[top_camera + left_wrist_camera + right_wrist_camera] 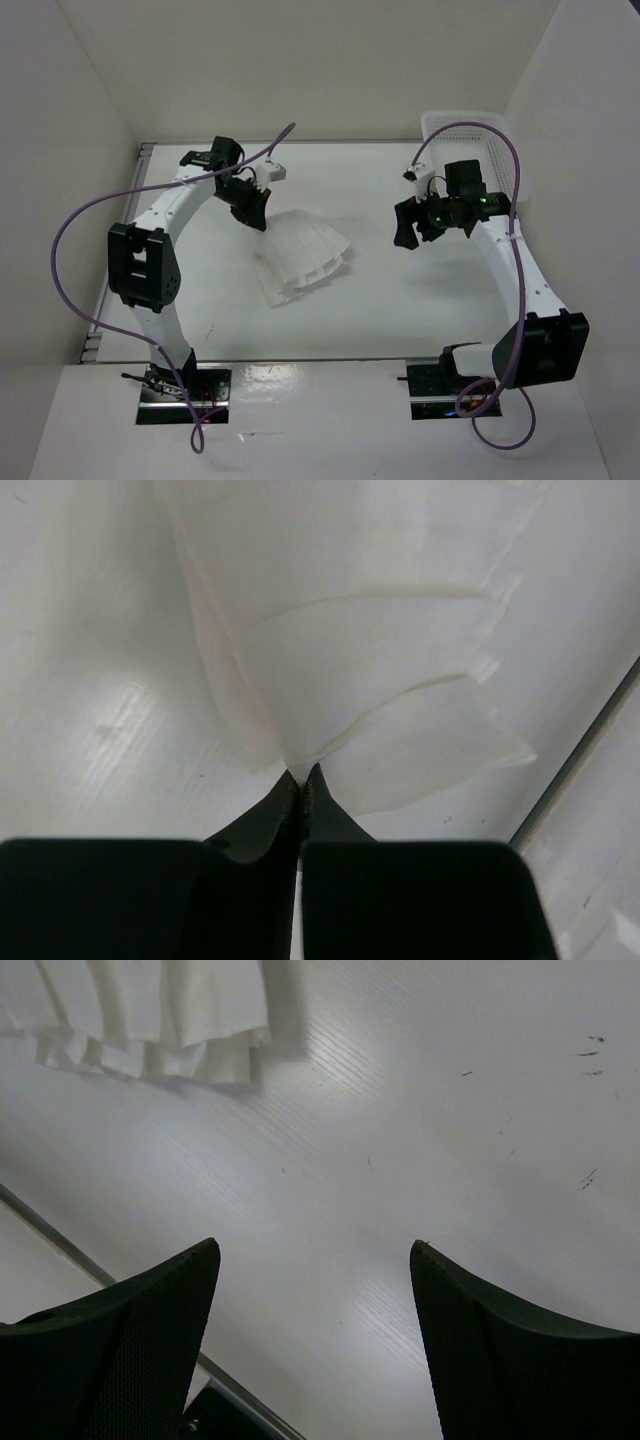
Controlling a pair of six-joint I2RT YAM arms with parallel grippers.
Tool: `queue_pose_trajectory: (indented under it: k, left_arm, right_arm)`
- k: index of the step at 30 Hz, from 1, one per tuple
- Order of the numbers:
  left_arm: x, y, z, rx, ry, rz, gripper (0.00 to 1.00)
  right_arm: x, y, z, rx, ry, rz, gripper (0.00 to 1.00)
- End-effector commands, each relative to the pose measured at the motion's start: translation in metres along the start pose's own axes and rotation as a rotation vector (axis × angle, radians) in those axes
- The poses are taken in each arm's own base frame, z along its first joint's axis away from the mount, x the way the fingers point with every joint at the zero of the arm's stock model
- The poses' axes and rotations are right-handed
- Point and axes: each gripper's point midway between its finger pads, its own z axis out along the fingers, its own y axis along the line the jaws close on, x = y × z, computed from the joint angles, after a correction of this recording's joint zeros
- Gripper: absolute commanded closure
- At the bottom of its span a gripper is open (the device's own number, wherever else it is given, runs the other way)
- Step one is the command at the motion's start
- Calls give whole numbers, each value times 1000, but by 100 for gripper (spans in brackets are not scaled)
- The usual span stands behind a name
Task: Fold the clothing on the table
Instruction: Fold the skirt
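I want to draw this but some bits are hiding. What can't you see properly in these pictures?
Top view: the far corner of the clothing, covered by the left gripper.
Left wrist view: how much cloth the shut jaws pinch; they cover it.
Right wrist view: most of the clothing, cut off by the top edge.
Top view: the inside of the mesh basket, partly behind the right arm.

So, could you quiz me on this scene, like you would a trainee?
1. True or false: the left gripper is shut on an edge of the thin white fabric clothing.
2. The right gripper hovers over the flat white table with its jaws: A open, B shut on cloth?
3. Fill in: the white plastic mesh basket sits at the table's far ____ corner.
Key: 1 true; 2 A; 3 right.
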Motion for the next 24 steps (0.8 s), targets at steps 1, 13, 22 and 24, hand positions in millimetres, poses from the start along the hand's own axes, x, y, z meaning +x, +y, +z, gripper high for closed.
queue_pose_trajectory:
  k: [1,13,22,24]
  left_arm:
    - [-30,-13,-39,-32,-63,80,100]
    - [11,-9,1,34,47,10,100]
    - [49,-21,13,62,112,-56,87]
    - [52,-23,14,61,111,-68,72]
  right_arm:
    - [-11,-1,-6,13,-58,-17,19]
    - [-7,-5,-5,25,-49,-6,19]
    - [-5,-6,-3,25,-49,-6,19]
    - [-6,-4,-3,17,-52,-7,18]
